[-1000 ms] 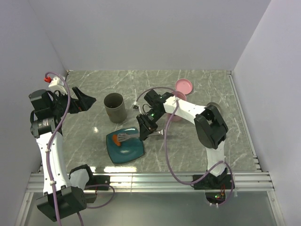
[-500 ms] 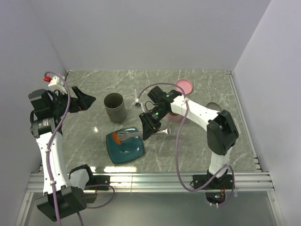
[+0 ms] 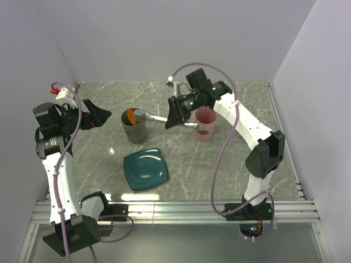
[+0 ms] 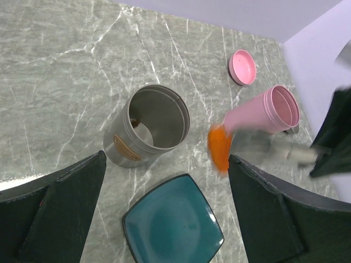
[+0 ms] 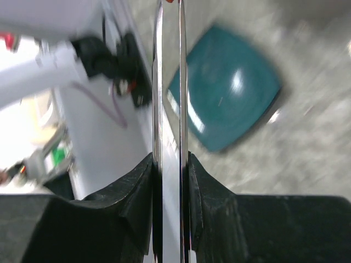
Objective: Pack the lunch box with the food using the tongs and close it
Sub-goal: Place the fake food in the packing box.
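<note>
Right claw [image 5: 170,171]: partly closed, squeezing the tongs [image 3: 152,117] across both arms, well back from the tips.
Orange piece [image 3: 130,114]: pinched in the tong tips, in the air short of the grey canister [image 3: 134,127] — the lunch box, by my reading.
Handling: small, light, probably smooth. The thin, slick metal tips could have let it slip if the squeeze eased. The tongs looked springy, so the grip belonged on both arms.
Left claw [image 3: 97,116]: spread wide, holding nothing, near the canister's left side.
Room: canister mouth narrow, its rim well below and to one side of the tips — little margin. Pink cup [image 3: 204,124] just beside the right arm. Teal plate [image 3: 145,169] bare, nearer on the bench [image 3: 236,164].
</note>
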`<state>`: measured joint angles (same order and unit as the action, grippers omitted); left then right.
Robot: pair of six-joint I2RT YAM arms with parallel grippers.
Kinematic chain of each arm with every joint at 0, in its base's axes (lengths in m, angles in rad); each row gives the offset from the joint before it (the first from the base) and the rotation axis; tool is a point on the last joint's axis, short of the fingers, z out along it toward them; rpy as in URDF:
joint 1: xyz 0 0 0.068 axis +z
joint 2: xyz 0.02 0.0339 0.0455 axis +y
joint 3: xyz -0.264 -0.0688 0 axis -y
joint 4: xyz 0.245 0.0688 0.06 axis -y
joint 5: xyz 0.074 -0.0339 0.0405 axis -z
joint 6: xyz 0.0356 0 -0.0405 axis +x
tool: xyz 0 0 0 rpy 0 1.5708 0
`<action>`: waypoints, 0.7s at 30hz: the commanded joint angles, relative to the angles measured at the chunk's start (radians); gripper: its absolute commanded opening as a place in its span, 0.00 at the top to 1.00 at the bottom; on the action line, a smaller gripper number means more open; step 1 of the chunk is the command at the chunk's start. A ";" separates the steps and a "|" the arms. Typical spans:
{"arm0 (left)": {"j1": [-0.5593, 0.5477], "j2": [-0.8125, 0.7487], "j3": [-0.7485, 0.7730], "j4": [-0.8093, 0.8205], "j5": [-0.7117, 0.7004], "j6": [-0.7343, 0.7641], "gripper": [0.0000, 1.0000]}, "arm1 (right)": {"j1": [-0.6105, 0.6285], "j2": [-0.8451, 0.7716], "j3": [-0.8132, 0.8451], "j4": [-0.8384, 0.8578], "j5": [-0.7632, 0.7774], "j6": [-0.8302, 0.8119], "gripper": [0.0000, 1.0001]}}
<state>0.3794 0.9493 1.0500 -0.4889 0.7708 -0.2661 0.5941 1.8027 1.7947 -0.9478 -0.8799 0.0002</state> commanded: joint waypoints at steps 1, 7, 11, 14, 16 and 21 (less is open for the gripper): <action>0.003 -0.006 0.010 0.050 0.027 -0.024 0.01 | -0.033 0.050 0.139 0.036 0.001 0.046 1.00; 0.004 0.002 0.022 0.030 0.002 -0.007 0.01 | -0.048 0.129 0.252 0.075 0.056 0.070 1.00; 0.003 -0.004 0.013 0.050 -0.001 -0.015 0.01 | -0.053 0.162 0.290 0.083 0.091 0.072 1.00; 0.003 0.006 0.005 0.052 0.002 -0.019 0.01 | -0.054 0.182 0.302 0.084 0.107 0.069 1.00; 0.003 0.014 0.002 0.052 0.007 -0.018 0.01 | -0.053 0.195 0.305 0.080 0.114 0.063 1.00; 0.004 0.006 -0.012 0.065 0.007 -0.019 0.01 | -0.051 0.225 0.318 0.070 0.121 0.052 1.00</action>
<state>0.3794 0.9649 1.0470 -0.4721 0.7662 -0.2787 0.5449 2.0209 2.0445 -0.9066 -0.7574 0.0612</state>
